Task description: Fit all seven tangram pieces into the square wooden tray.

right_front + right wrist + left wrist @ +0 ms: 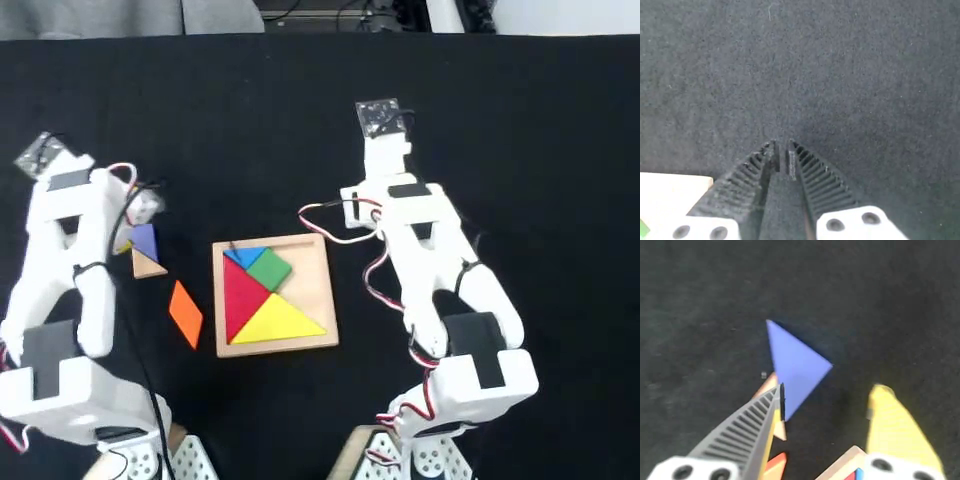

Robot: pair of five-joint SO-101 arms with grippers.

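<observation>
Framing a flat blue triangle (797,362) (sharp-cornered, matte), left claw (830,389) spread wide, right claw (782,155) pinched closed.

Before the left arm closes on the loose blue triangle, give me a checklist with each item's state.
1. Left gripper open: ok, jaws wide apart.
2. Loose blue triangle between the fingers: cannot tell; the black finger overlaps its edge at the tip, and the yellow finger stands off beside it.
3. Neighbours clear: not ok; the tan triangle lies against it and might get dragged.
4. Tray has room: ok, bare wood along one side.
5. Right gripper out of the way: ok, shut over bare cloth off the tray.
</observation>
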